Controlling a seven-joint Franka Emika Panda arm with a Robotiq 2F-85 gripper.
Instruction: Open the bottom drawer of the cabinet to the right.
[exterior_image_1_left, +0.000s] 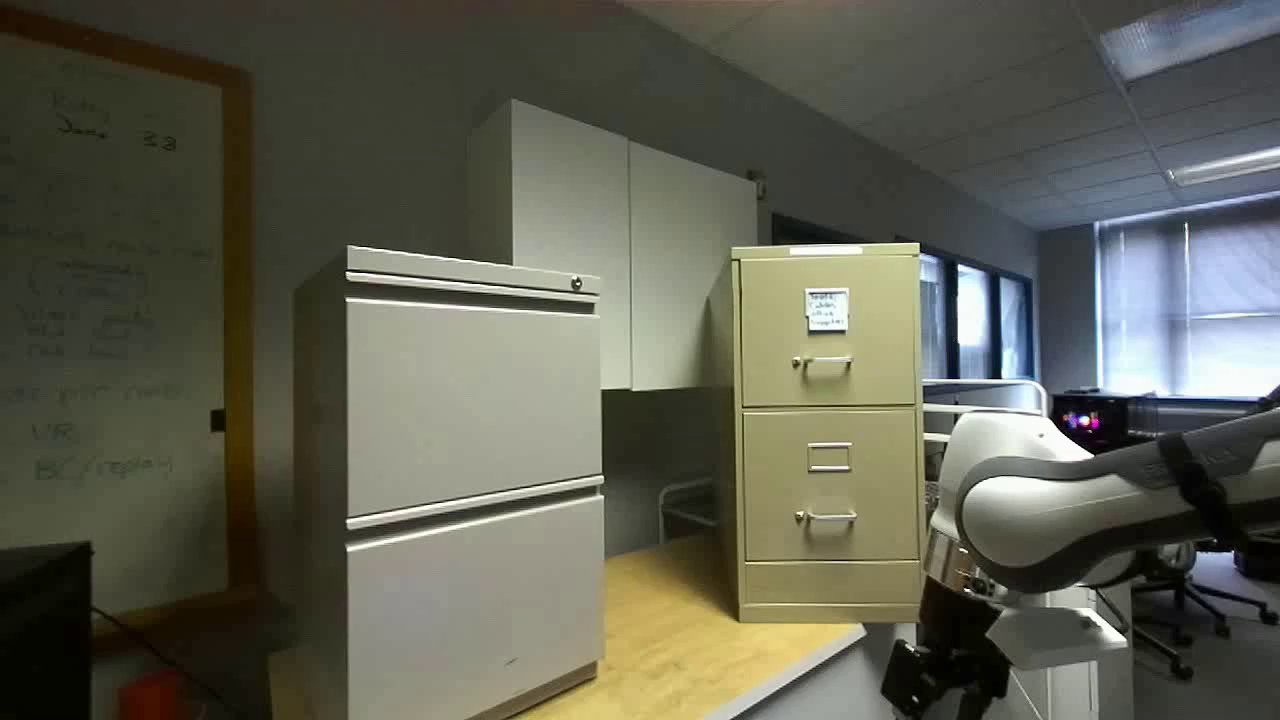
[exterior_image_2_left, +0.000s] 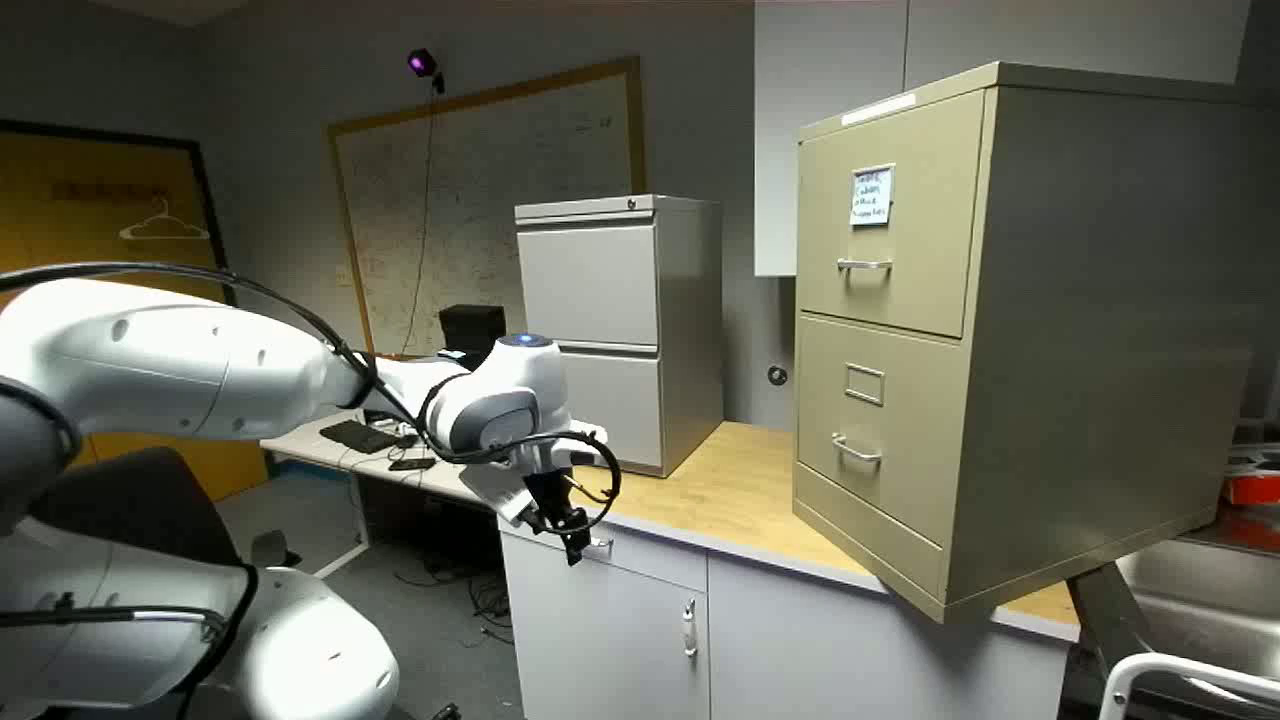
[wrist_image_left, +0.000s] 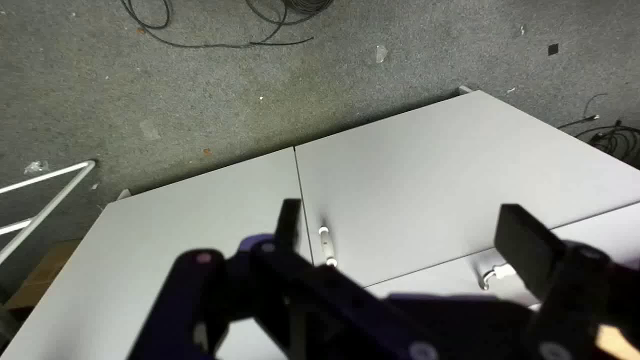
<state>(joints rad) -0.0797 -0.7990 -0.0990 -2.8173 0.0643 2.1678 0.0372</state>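
The tan filing cabinet (exterior_image_1_left: 832, 592) stands on the wooden counter in both exterior views, its side panel (exterior_image_2_left: 1100, 340) showing too. Its bottom drawer (exterior_image_1_left: 885, 490) is shut flush and has an empty label holder and a small silver handle (exterior_image_1_left: 830, 517). The drawer (exterior_image_2_left: 905, 430) and handle (exterior_image_2_left: 856, 450) also show in an exterior view. My gripper (exterior_image_2_left: 575, 545) hangs pointing down in front of the counter's base, apart from the cabinet and lower than the handle. In the wrist view the gripper (wrist_image_left: 400, 220) has its fingers wide apart with nothing between them. The tan cabinet is out of the wrist view.
A pale-grey two-drawer cabinet (exterior_image_1_left: 470, 400) stands on the same wooden counter (exterior_image_1_left: 690, 640). White base cupboards (wrist_image_left: 425, 180) with handles (wrist_image_left: 327, 245) are below the gripper. White wall cupboards (exterior_image_1_left: 690, 270) hang behind. A white metal rail (exterior_image_2_left: 1190, 670) stands near the sink.
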